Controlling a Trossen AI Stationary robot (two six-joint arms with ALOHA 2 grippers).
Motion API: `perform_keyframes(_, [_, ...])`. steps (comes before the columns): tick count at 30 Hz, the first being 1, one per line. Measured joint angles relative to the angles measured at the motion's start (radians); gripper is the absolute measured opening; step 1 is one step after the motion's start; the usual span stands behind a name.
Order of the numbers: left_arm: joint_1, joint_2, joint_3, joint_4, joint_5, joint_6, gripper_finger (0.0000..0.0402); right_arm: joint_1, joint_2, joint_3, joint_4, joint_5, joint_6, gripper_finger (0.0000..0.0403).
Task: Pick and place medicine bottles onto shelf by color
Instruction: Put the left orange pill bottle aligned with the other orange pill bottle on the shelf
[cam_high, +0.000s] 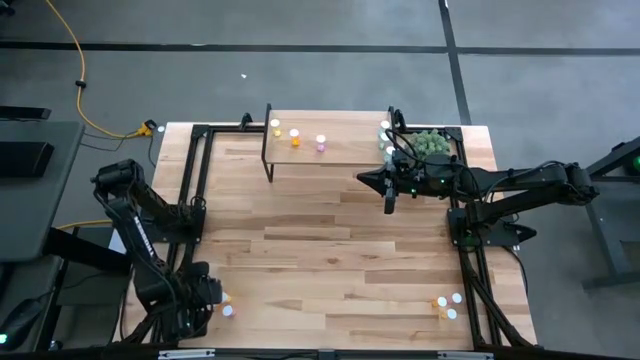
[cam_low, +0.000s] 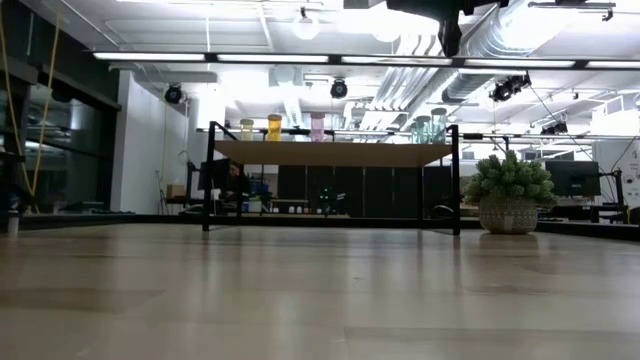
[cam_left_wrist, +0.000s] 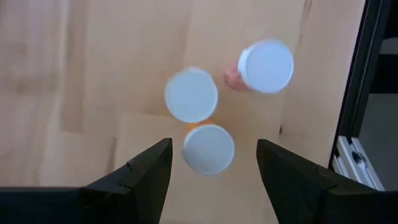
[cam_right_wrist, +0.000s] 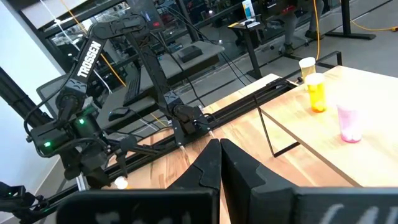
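Three white-capped medicine bottles stand on the table's near left. In the left wrist view they are one with an orange body (cam_left_wrist: 208, 149), one beside it (cam_left_wrist: 191, 94), and a pink one (cam_left_wrist: 266, 65). My left gripper (cam_left_wrist: 214, 167) points down over them, open, a finger on either side of the orange one without touching it. The shelf (cam_high: 330, 150) at the far edge carries a yellow bottle (cam_right_wrist: 306, 66), an orange bottle (cam_right_wrist: 316, 92), a pink bottle (cam_right_wrist: 349, 123) and three teal bottles (cam_low: 431, 127). My right gripper (cam_right_wrist: 219, 155) hangs shut and level in front of the shelf's right end.
A fuzzy green plant (cam_high: 431, 143) in a pot stands at the shelf's right end, close behind my right arm. Three more bottles (cam_high: 449, 305) stand near the table's near right corner. Black frame rails (cam_high: 195, 190) run along both table sides. Bare wood lies in the middle.
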Motion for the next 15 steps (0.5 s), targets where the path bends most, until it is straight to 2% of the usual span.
perform_keyframes(3, [0.0,0.001,-0.019,0.035,0.018,-0.001,0.0225,0.0,0.0,0.0,0.0,0.0,0.0,0.0])
perform_keyframes(9, [0.018,0.001,-0.019,0.036,-0.039,0.001,0.0225,0.0,0.0,0.0,0.0,0.0,0.003,0.0])
perform_keyframes(15, [0.005,0.021,-0.019,0.036,0.017,0.053,0.0225,0.0,0.0,0.0,0.0,0.0,0.01,0.0])
